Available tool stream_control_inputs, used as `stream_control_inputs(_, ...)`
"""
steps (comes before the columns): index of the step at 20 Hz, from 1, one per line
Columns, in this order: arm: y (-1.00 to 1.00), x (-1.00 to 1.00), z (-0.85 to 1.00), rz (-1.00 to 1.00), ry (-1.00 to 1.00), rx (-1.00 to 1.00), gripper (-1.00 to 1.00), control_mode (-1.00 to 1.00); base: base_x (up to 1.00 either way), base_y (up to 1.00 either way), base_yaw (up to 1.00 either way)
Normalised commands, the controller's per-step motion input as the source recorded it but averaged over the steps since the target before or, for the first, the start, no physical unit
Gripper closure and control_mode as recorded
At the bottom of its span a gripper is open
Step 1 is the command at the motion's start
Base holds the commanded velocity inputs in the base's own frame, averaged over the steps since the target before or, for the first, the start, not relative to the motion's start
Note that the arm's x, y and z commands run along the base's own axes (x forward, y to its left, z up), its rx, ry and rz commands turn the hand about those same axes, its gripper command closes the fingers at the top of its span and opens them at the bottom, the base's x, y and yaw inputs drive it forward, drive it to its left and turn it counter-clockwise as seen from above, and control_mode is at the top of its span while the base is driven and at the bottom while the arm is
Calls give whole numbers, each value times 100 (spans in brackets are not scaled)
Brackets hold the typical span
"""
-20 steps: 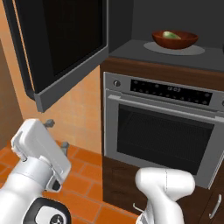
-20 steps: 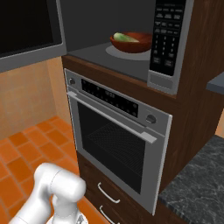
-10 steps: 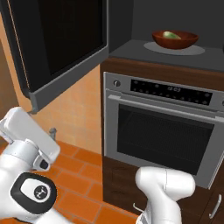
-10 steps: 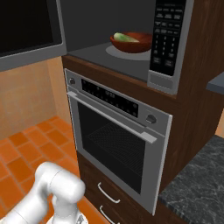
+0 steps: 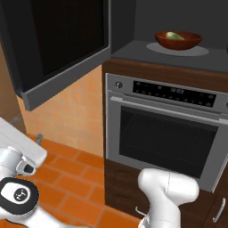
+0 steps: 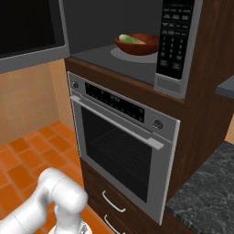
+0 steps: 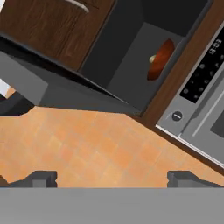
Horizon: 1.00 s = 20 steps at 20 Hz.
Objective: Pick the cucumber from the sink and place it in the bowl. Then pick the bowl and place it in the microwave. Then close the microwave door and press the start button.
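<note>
Cabinetry of dark wood [image 6: 208, 91] frames the scene, with the steel oven [image 5: 167, 129] built in below the microwave [image 6: 109, 27], whose dark cavity stands exposed. The microwave door [image 5: 53, 44], a wide dark glass panel in a thick grey frame, hangs swung wide open to the left in the left base view, well apart from the cavity. An orange tiled wall [image 7: 87, 144] and an orange tiled floor [image 6: 23, 160] lie beside and below the oven. At the right of the cavity sits the microwave's control panel [image 6: 176, 39], a dark column of buttons. Inside the cavity, on a pale round turntable plate [image 5: 178, 50], rests the reddish-brown bowl [image 5: 178, 40], upright. The cucumber [image 6: 131, 39], pale yellowish green, lies inside the bowl. In the hand view the end effector [image 7: 111, 178] points at the tiled wall below the open door, with the bowl seen edge-on in the cavity beyond; its two dark fingertips [image 7: 41, 178] stand far apart with nothing between them.
</note>
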Motion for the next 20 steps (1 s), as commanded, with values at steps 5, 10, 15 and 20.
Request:
stream_control_inputs(5, 32, 88, -5, 0, -3, 0, -100, -100, 0, 0, 0)
stream_control_inputs(10, 23, 97, -1, 0, 0, 0, -100, -100, 0, 0, 0)
stream_control_inputs(15, 24, 61, -5, 0, -2, 0, -100, -100, 0, 0, 0)
stream_control_inputs(20, -20, 0, 40, -2, -15, 7, -100, -100, 0, 0, 0)
